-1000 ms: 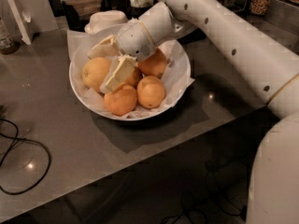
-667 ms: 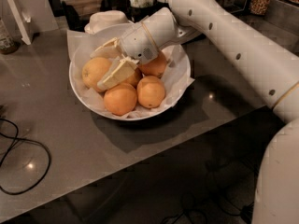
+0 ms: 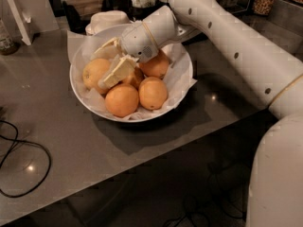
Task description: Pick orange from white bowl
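Note:
The white bowl (image 3: 182,86) lined with crinkled paper sits on the grey table and holds several oranges. The largest, paler orange (image 3: 93,73) lies at the bowl's left side. My gripper (image 3: 102,68) reaches down into the bowl from the right. Its fingers are spread, one (image 3: 107,48) above the pale orange and one (image 3: 116,72) across its right side, touching or nearly touching it. Smaller, deeper-orange oranges lie at the front (image 3: 122,100), front right (image 3: 153,92) and back right (image 3: 155,65). Another is partly hidden under the gripper.
A small white lidded dish (image 3: 108,20) stands just behind the bowl. A black cable (image 3: 19,148) loops on the table at the left. A white stand (image 3: 20,18) is at the back left. My arm (image 3: 227,41) crosses the right side.
The gripper has stayed in the bowl at the pale orange, with only a slight shift. The oranges have not moved.

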Motion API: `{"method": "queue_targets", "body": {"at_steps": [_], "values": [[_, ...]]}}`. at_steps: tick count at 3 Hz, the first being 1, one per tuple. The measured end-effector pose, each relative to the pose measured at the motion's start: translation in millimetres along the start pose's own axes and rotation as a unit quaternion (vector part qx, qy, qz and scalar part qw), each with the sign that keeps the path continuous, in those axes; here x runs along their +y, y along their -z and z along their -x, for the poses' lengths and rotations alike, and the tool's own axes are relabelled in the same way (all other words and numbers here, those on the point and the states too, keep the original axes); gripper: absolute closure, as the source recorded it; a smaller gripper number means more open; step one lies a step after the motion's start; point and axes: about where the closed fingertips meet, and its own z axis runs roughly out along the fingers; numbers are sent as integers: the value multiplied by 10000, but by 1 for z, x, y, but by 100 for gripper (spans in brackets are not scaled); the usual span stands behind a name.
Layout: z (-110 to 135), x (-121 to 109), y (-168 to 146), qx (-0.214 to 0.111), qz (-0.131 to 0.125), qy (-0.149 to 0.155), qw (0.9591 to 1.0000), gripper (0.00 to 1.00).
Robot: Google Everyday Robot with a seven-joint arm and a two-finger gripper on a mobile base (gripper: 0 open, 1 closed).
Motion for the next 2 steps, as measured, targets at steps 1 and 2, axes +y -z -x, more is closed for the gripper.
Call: {"method": "queue_targets", "body": {"at_steps": [1, 2], "values": [[2, -3, -4, 20, 64, 2, 10000, 42], [2, -3, -7, 22, 107, -32, 9999, 44]]}}
